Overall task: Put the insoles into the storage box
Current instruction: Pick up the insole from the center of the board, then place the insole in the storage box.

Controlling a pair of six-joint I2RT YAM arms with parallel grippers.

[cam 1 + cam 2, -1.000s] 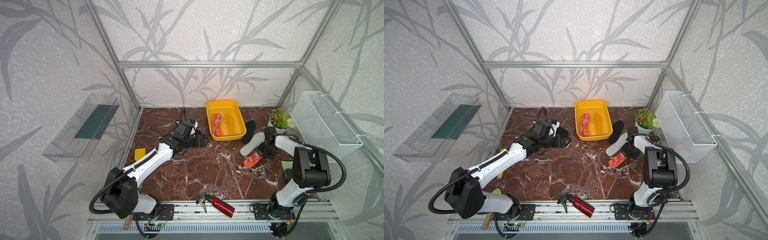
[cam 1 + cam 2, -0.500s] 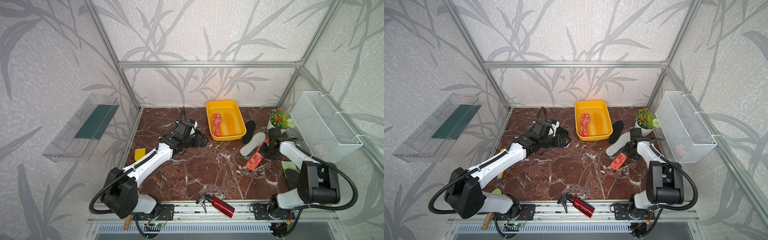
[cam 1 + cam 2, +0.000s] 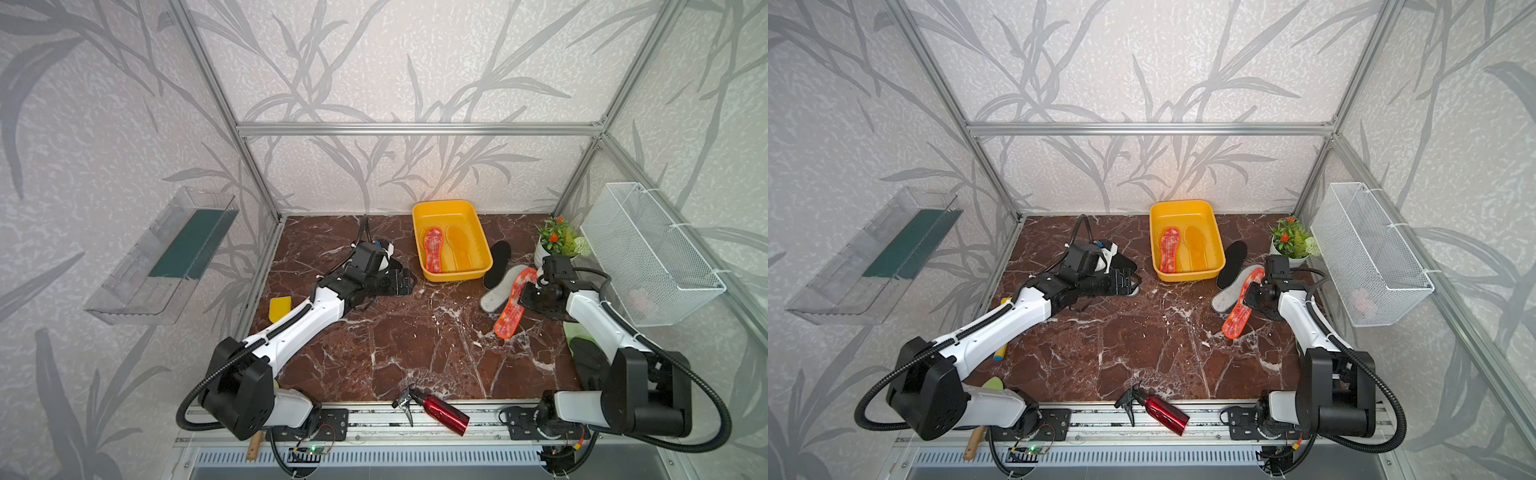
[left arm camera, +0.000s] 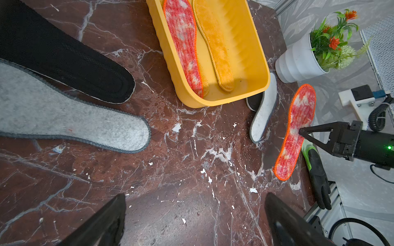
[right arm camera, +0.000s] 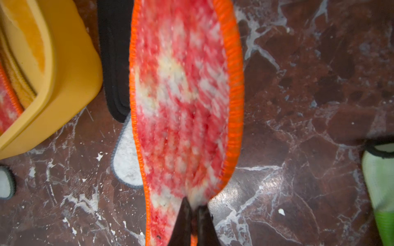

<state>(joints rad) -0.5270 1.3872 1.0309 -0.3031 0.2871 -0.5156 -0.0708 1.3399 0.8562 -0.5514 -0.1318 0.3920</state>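
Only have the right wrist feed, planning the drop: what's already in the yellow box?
Observer: Two insoles lie side by side in the storage box: a red-orange mottled insole and a yellow-orange insole.
Operator: Left arm near it?
Observer: The left end effector is open, on the box's left side, next to a grey felt insole and a black insole.
Operator: Anything by my insole's far tip?
Observer: A potted plant stands close to the far tip of the held mottled insole.
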